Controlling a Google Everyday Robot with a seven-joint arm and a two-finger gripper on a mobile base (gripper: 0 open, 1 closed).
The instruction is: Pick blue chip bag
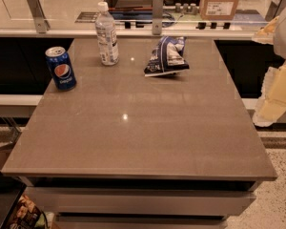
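Note:
The blue chip bag [166, 56] lies crumpled on the far middle of the grey table [133, 128]. It is dark navy foil with white patches and print. My gripper [272, 97] shows as cream-coloured arm parts at the right edge of the view. It hangs beyond the table's right side, well to the right of the bag and apart from it. Nothing is seen in it.
A blue Pepsi can [61, 67] stands upright at the table's far left. A clear water bottle [106, 34] stands upright left of the bag. A glass partition with metal posts [157, 11] runs along the back edge. A cardboard box [220, 1] sits behind it.

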